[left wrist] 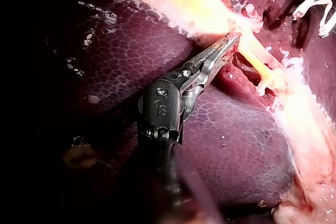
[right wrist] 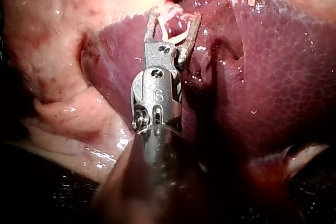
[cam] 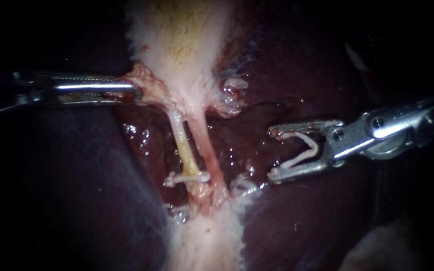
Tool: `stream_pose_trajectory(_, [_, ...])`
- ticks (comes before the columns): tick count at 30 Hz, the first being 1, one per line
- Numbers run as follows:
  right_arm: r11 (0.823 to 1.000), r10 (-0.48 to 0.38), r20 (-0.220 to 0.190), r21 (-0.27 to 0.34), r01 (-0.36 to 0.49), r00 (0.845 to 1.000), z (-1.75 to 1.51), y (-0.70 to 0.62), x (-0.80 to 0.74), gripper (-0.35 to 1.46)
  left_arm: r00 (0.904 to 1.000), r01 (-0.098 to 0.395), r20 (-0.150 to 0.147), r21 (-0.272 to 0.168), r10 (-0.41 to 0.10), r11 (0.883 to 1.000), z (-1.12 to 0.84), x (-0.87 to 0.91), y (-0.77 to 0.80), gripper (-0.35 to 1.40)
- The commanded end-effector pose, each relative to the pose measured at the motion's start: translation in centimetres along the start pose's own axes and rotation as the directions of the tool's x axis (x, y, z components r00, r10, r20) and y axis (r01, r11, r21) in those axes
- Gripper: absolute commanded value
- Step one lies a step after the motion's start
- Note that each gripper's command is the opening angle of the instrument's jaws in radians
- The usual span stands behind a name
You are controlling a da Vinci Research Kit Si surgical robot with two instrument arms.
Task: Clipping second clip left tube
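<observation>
- Already done, as far as shows: one seated clip crosses the left tube, the yellowish one. It sits at the end of the tube farthest from the gallbladder and well ahead of the right pincer's tips.
- The left pincer is pressed together on a tissue fringe at the foot of the gallbladder. I judge that this grip is what keeps both tubes stretched out and apart. The left tube begins just beyond this pincer's tips and runs away from it.
- The right pincer stands spread wide, yet it is pinching a loaded clip. The white V sits between its two arms and touches both, with its mouth open toward the tubes. The right wrist view shows the same seating.
- Only bare liver lies between the right pincer's tips and the tubes, so this pincer is well apart from the left tube. The pinkish right tube is the nearer of the two and stands between the pincer and the left tube.
- Left to do, by my judgement:
  - carry the loaded clip across the liver and get it past the right tube;
  - set it around the left tube alone, on the bare stretch between the seated clip and the left pincer;
  - squeeze it closed and back away.
- None of these steps is done yet, so I would put the task at its approach, with the clipping itself wholly ahead.
</observation>
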Motion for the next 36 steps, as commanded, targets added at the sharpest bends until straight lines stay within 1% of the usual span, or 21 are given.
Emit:
stream_pose_trajectory(1, [1.0, 0.0, 0.0, 0.001, 0.0, 1.0, 0.01, -0.01, 0.01, 0.5, 1.0, -0.001, -0.001, 0.001, 0.001, 1.0, 0.0, 0.0, 0.0, -0.35])
stream_pose_trajectory(6, [1.0, 0.0, -0.001, 0.012, 0.0, 1.0, 0.08, -0.05, 0.07, 0.5, 1.0, -0.002, -0.001, 0.0, 0.002, 1.0, 0.0, 0.0, -0.01, -0.35])
stream_pose_trajectory(9, [1.0, 0.011, -0.003, 0.026, -0.011, 1.0, 0.19, -0.08, 0.11, 0.5, 1.0, -0.002, -0.001, 0.0, 0.002, 1.0, 0.0, 0.0, -0.01, -0.35])
stream_pose_trajectory(11, [0.998, 0.033, -0.005, 0.045, -0.033, 0.999, 0.29, -0.1, 0.14, 0.5, 1.0, -0.002, -0.001, 0.0, 0.002, 1.0, 0.0, -0.01, -0.02, -0.35])
stream_pose_trajectory(16, [0.995, 0.056, -0.006, 0.086, -0.055, 0.998, 0.58, -0.13, 0.2, 0.5, 1.0, -0.003, -0.001, 0.001, 0.003, 1.0, 0.0, -0.02, -0.06, -0.35])
stream_pose_trajectory(18, [0.991, 0.068, -0.006, 0.113, -0.067, 0.998, 0.7, -0.14, 0.21, 0.5, 1.0, -0.003, -0.001, 0.001, 0.003, 1.0, -0.01, -0.02, -0.07, -0.35])
stream_pose_trajectory(20, [0.988, 0.097, -0.004, 0.12, -0.096, 0.995, 0.82, -0.16, 0.21, 0.5, 1.0, -0.003, -0.001, 0.001, 0.003, 1.0, -0.01, -0.02, -0.06, -0.35])
stream_pose_trajectory(23, [0.985, 0.117, -0.002, 0.131, -0.116, 0.993, 0.97, -0.17, 0.21, 0.5, 1.0, -0.002, -0.001, 0.001, 0.002, 1.0, -0.01, -0.02, -0.06, -0.35])
stream_pose_trajectory(28, [0.975, 0.173, 0.003, 0.141, -0.172, 0.985, 1.15, -0.12, 0.23, 0.5, 1.0, -0.002, -0.001, 0.002, 0.002, 1.0, -0.02, -0.02, -0.05, -0.35])
stream_pose_trajectory(31, [0.968, 0.201, 0.007, 0.15, -0.2, 0.98, 1.23, -0.07, 0.22, 0.5, 1.0, -0.002, -0.002, 0.002, 0.002, 1.0, -0.02, -0.02, -0.04, -0.35])
stream_pose_trajectory(36, [0.954, 0.254, 0.015, 0.163, -0.253, 0.967, 1.34, 0.01, 0.14, 0.49, 1.0, -0.002, -0.002, 0.003, 0.002, 1.0, -0.02, -0.01, -0.01, -0.35])
